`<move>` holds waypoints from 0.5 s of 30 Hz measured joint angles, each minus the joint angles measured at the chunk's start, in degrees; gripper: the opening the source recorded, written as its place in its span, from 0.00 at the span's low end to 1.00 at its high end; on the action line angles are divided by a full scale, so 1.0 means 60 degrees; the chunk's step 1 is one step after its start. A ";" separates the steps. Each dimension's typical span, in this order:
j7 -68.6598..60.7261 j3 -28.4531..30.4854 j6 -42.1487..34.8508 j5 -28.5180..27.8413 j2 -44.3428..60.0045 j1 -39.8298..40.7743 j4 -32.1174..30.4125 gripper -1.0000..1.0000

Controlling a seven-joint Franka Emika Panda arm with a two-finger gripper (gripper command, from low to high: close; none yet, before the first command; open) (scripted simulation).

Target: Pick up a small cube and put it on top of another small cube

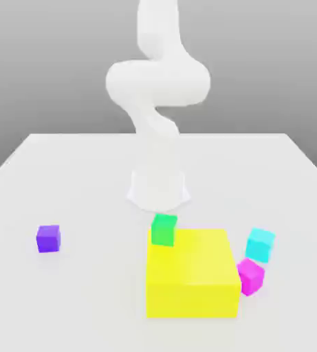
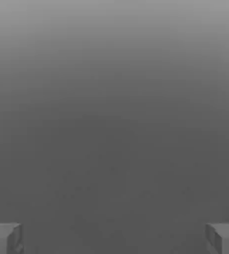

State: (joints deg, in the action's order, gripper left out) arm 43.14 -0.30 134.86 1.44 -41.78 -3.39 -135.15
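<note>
The small cyan cube (image 1: 260, 244) sits on the white table just off the big yellow block's (image 1: 192, 275) side, on the exterior view's right. A magenta cube (image 1: 250, 276) stands right in front of it, close to or touching it. A green cube (image 1: 164, 229) is at the yellow block's far corner on the exterior view's left. In the hand view my gripper (image 2: 114, 238) is open, its grey fingertips (image 2: 4, 237) far apart with nothing between them, facing plain grey background.
A purple cube (image 1: 48, 238) stands alone on the exterior view's left. The arm's white base (image 1: 158, 189) is mounted mid-table behind the blocks, and its links rise up past the top of the view. The table (image 1: 85, 179) is white.
</note>
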 joint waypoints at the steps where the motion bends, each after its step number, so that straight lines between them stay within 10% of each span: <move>1: -0.0196 -0.0034 0.0232 0.0105 0.0304 -0.0252 -0.0250 0.50; 15: -0.2416 -0.1247 0.3156 0.1069 0.4153 -0.3235 -0.3435 0.50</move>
State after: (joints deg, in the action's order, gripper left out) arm 28.65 -7.79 153.80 7.86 -16.86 -22.79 -155.76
